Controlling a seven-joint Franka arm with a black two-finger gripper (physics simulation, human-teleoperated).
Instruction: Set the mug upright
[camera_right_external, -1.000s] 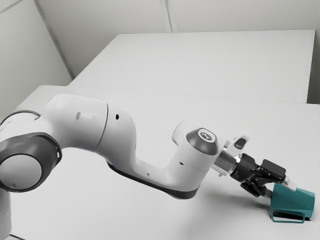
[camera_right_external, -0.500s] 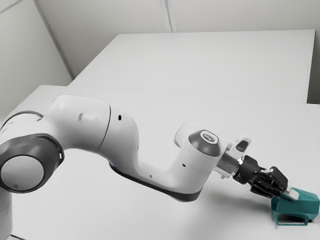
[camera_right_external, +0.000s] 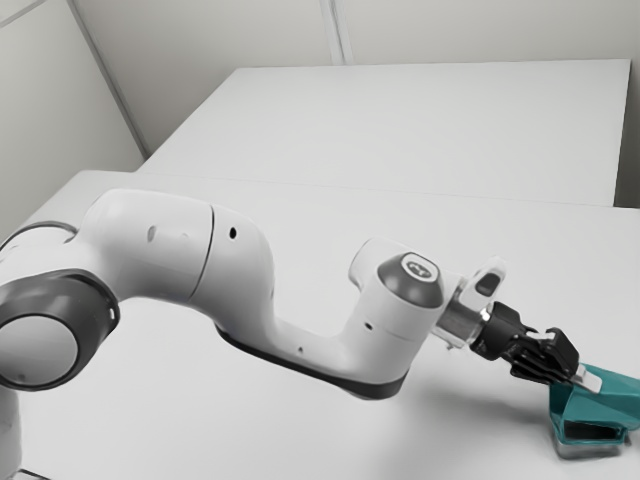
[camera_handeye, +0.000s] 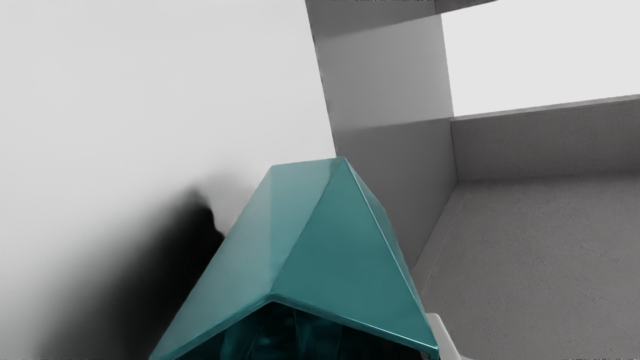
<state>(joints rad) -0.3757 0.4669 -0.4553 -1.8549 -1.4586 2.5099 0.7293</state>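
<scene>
Mug (camera_right_external: 604, 408) is glossy teal, faceted with sharp creases, tilted over with its dark open mouth toward the end effector (camera_right_external: 588, 378), which is right up at its rim; can't tell how far open the end effector is or whether it has hold of anything. Bench (camera_right_external: 300, 425) below mug is smooth matte white with a soft dark shadow beside mug, pale plain walls (camera_right_external: 480, 30) well beyond. Pale logo (camera_right_external: 419, 266) on the arm (camera_right_external: 240, 250), too small to read.
</scene>
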